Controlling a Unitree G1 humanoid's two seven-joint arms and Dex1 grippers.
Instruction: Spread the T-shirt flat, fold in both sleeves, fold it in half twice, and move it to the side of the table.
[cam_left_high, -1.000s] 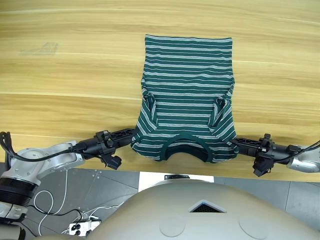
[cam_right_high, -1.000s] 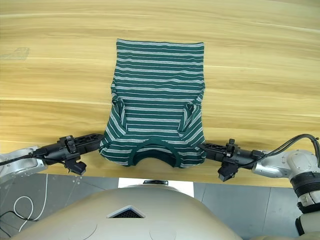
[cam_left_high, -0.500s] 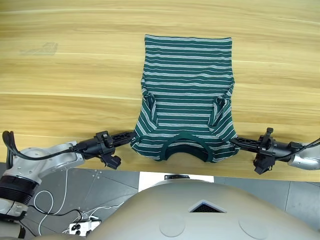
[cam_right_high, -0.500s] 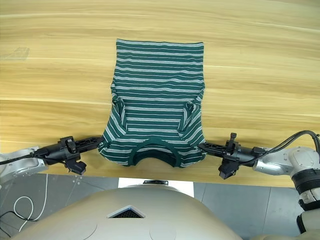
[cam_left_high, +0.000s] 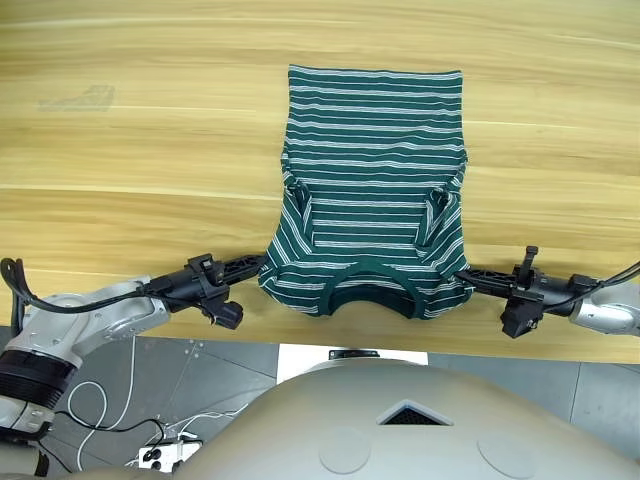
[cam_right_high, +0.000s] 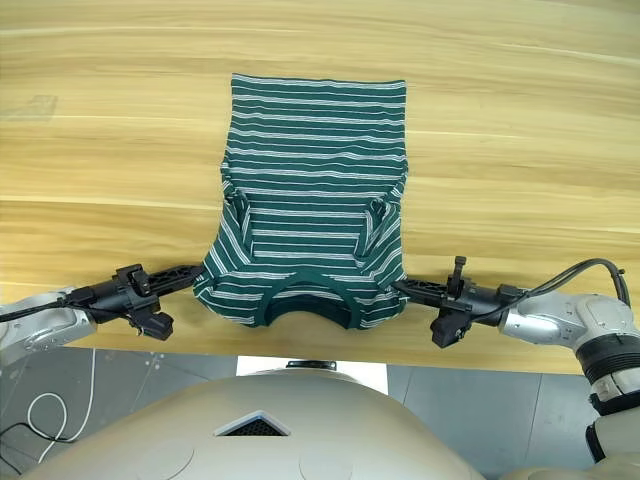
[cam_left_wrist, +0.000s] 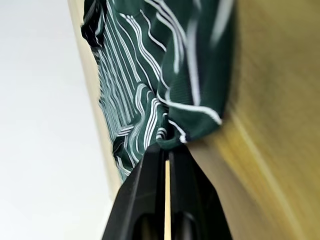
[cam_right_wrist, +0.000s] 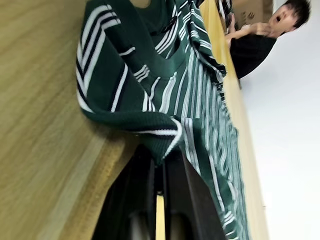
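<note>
Item: T-shirt (cam_left_high: 372, 180), dark green with thin white stripes. It lies on the wooden counter (cam_left_high: 150, 150), a little right of centre, front side up. The hem (cam_left_high: 375, 72) forms a straight far edge. The collar (cam_left_high: 372, 285) faces the near edge of the counter. The left sleeve (cam_left_high: 297, 205) and right sleeve (cam_left_high: 440, 205) are both folded inward over the body, so the outline narrows at the middle and widens at the shoulders. The shoulder line sits just inside the near counter edge and does not hang over it.

Left end effector (cam_left_high: 262, 262): low over the near edge, at the shirt's left shoulder corner. In the left wrist view the fingers (cam_left_wrist: 150, 170) are pressed together with only a thin slit between them, and striped fabric is pinched at their tips.

Right end effector (cam_left_high: 462, 275): at the right shoulder corner, also along the near edge. In the right wrist view (cam_right_wrist: 159, 160) the fingers are closed on a bunched fold of the shirt's edge.

Open room: broad bare wood lies left of the shirt, a narrower stretch right of it, and a band beyond the hem. A faint grey mark (cam_left_high: 80, 97) sits on the far left of the counter, well apart from the shirt.
</note>
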